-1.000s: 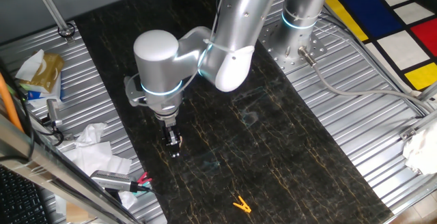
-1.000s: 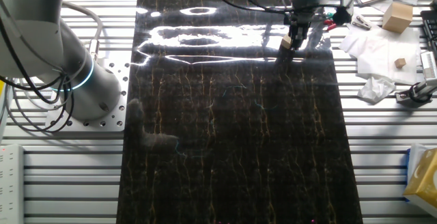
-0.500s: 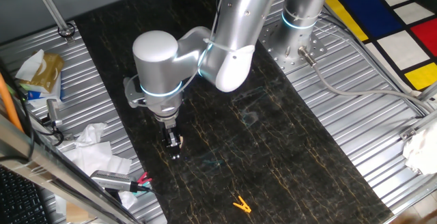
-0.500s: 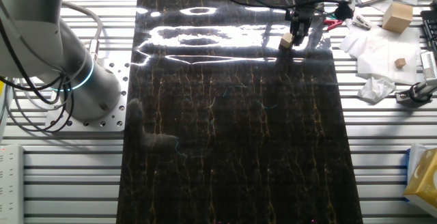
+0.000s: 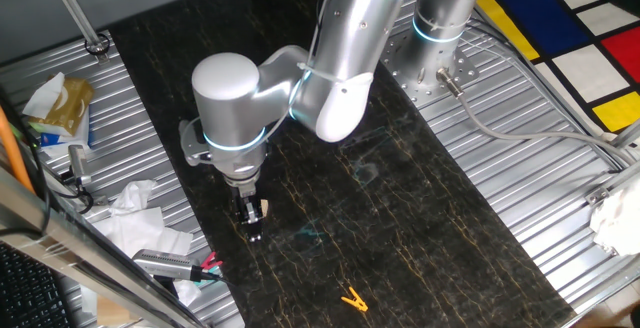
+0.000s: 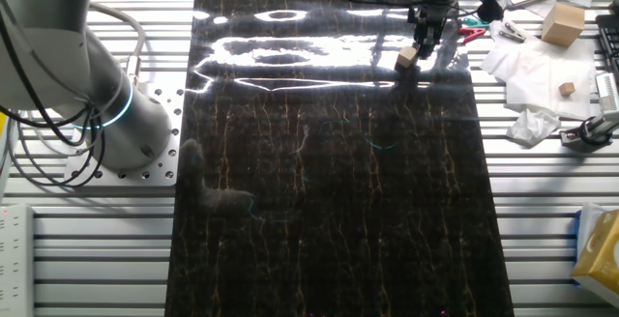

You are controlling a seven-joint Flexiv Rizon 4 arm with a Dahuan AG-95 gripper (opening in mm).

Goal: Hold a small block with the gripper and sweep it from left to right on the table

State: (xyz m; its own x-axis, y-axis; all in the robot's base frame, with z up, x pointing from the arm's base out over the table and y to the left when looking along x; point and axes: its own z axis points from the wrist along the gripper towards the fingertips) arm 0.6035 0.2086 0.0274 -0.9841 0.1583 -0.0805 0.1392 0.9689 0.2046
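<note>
The small block [image 6: 407, 58], a pale tan wooden cube, sits beside the narrow black end effector [image 6: 416, 52] on the glossy gold-veined black table [image 6: 329, 211], near its ribbed metal edge beside crumpled white paper [image 6: 527, 71].

The gripper [image 5: 254, 219] points straight down from a bent silver arm [image 5: 335, 63], fingers [image 5: 259, 209] closed

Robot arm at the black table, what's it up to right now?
The arm's gripper points down near one edge of the black table, with a small tan wooden block at its fingers, on the surface. The block doesn't look held, though the contact itself is hard to make out. A yellow clip lies apart on the table, untouched.
</note>
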